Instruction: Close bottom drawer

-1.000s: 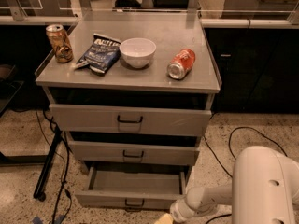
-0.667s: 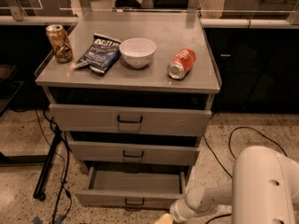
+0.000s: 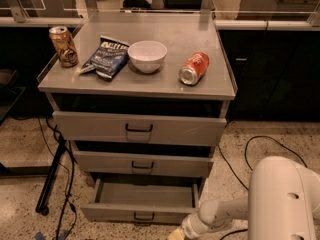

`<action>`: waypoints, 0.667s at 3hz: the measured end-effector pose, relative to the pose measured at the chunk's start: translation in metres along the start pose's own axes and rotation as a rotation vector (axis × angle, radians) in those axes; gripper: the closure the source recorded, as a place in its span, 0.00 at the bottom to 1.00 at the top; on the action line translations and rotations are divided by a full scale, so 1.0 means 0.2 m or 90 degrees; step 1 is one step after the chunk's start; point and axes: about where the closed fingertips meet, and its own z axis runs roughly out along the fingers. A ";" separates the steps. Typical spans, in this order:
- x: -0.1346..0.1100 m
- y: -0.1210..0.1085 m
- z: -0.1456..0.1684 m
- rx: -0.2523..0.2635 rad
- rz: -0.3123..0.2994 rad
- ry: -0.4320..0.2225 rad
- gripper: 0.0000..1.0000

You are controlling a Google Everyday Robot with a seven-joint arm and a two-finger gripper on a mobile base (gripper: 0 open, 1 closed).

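The bottom drawer (image 3: 142, 202) of the grey metal cabinet stands pulled out, its plain grey tray bare and its small black wire handle (image 3: 144, 217) on the shallow front. The middle drawer (image 3: 142, 163) and the taller top drawer (image 3: 139, 128) above it are pushed in. My white arm (image 3: 235, 211) reaches in from the lower right, and my gripper (image 3: 176, 234) sits at the bottom edge of the view, just below the right part of the bottom drawer's front. Most of the gripper is cut off by the frame edge.
On the cabinet top (image 3: 165, 81) lie a brown can (image 3: 63, 46), a blue chip bag (image 3: 108, 58), a white bowl (image 3: 147, 55) and a red can on its side (image 3: 194, 68). Black cables (image 3: 252, 149) run on the speckled floor at right. A black stand leg (image 3: 50, 184) slants at left.
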 end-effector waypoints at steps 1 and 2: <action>0.00 0.00 0.00 0.000 0.000 0.000 0.64; -0.08 0.00 0.03 0.007 -0.023 -0.008 0.88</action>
